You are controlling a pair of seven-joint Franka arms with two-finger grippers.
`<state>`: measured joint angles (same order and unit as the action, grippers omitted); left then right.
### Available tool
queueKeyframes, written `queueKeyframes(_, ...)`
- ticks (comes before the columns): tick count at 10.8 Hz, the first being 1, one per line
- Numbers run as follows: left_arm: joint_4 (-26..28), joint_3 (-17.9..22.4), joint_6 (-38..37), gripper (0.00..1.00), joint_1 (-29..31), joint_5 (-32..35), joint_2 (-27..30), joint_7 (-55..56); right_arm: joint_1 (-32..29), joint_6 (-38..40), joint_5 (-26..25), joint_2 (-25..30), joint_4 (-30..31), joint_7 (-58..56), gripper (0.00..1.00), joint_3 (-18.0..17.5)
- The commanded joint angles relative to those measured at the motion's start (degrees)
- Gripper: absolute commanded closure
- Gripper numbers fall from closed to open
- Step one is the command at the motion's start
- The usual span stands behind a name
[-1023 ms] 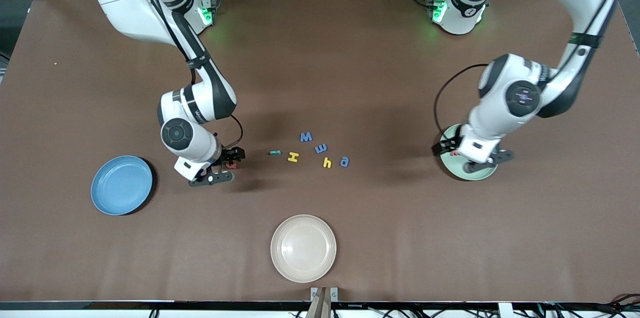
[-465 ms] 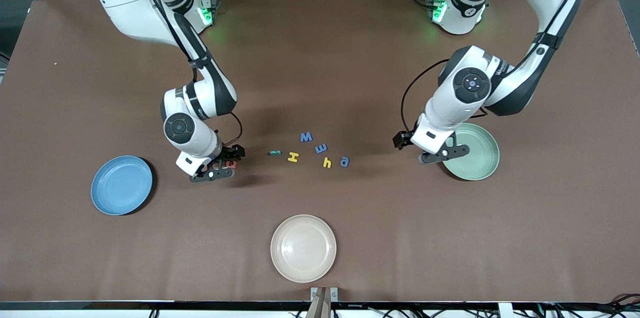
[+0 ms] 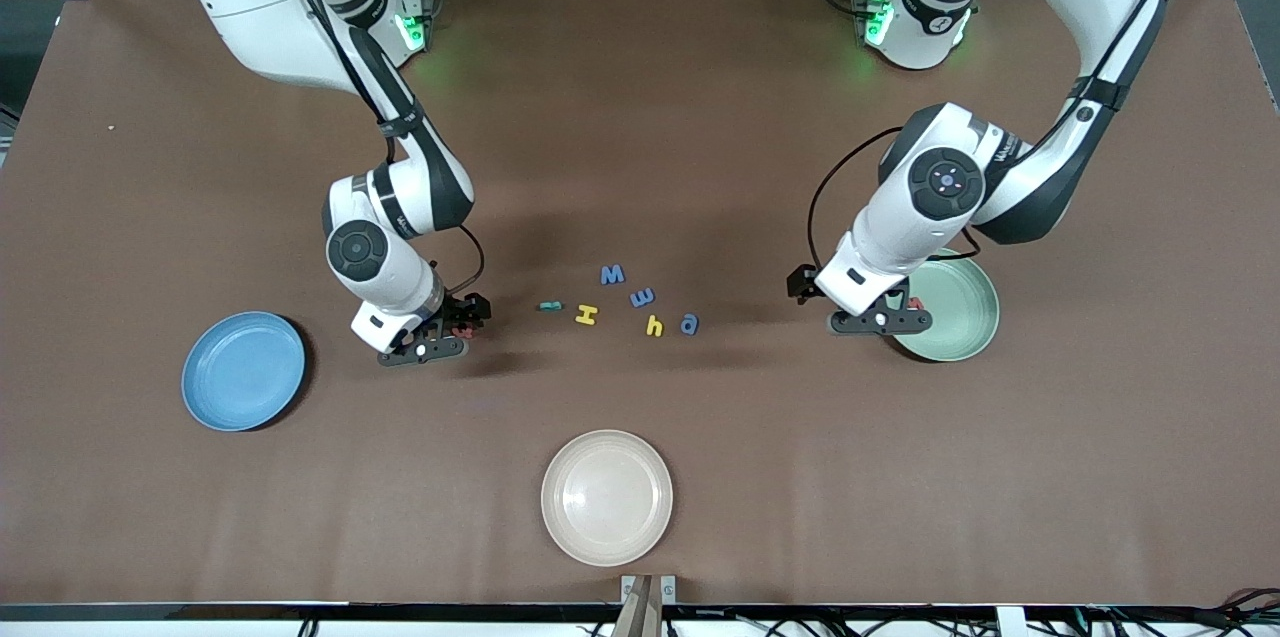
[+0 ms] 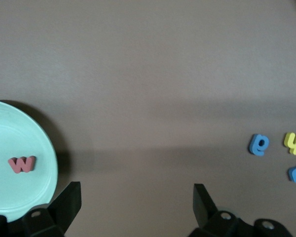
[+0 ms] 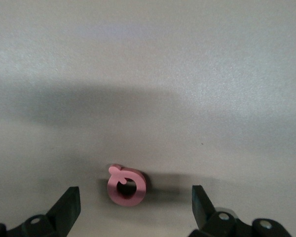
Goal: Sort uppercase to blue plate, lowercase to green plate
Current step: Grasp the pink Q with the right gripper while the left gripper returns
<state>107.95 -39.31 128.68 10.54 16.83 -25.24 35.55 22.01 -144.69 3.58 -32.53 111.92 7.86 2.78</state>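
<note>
The left claw hangs well above the brown surface at the rim of the round pale mint-green plate, its fingers spread wide with nothing between them. In the left wrist view a small red foam lowercase w lies flat inside that plate, near the rim, apart from the fingers.

The right claw is low over the surface between the round sky-blue plate and the cluster of letters, its fingers also wide apart and empty. A small red foam capital Q lies flat on the surface between them, touching neither (the arm's wrist hides most of it from the front camera).

The remaining letters lie loosely grouped mid-surface, well apart from both plates: a teal-green foam letter lying edge-on, a yellow foam capital H just beside it, a larger blue angular foam letter farther from the front camera, a blue foam lowercase m, a yellow foam lowercase h and a blue foam lowercase a. The blue plate holds nothing. A round cream-white plate sits nearest the front camera.
</note>
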Motion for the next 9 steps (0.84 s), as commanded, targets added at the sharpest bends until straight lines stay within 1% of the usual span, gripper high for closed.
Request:
queueKeyframes(1,-1.7,0.0,-1.5,0.00,-2.3,1.9,-1.4,-0.3,0.6,-1.6,-1.0,-0.1,1.3,3.0,0.00,0.3)
queueKeyframes(2,-3.0,0.1,-1.6,0.00,-3.8,2.0,-2.4,-0.4,0.7,-1.6,-1.0,-0.2,1.3,3.3,0.00,0.3)
queueKeyframes(3,-3.9,0.1,-1.6,0.00,-4.6,2.4,-3.1,-0.4,0.7,-1.6,-1.0,-0.3,1.2,3.3,0.45,0.3)
queueKeyframes(4,-4.6,0.1,-1.6,0.00,-5.3,6.1,-3.8,-0.7,0.7,-1.6,-1.0,-0.3,1.2,3.3,0.94,0.3)
queueKeyframes(5,-5.7,0.1,-1.6,0.00,-5.3,9.0,-5.2,-1.4,0.6,-1.6,-1.0,-0.3,1.2,3.3,1.00,0.2)
queueKeyframes(7,-7.0,0.1,-1.6,0.00,-5.2,9.4,-6.8,-4.6,0.2,-1.5,-1.0,-0.3,1.2,3.3,1.00,0.2)
queueKeyframes(9,-7.6,0.1,-1.6,0.00,-4.8,9.4,-7.3,-5.9,-0.5,-1.0,-1.0,-0.1,0.9,2.6,1.00,0.3)
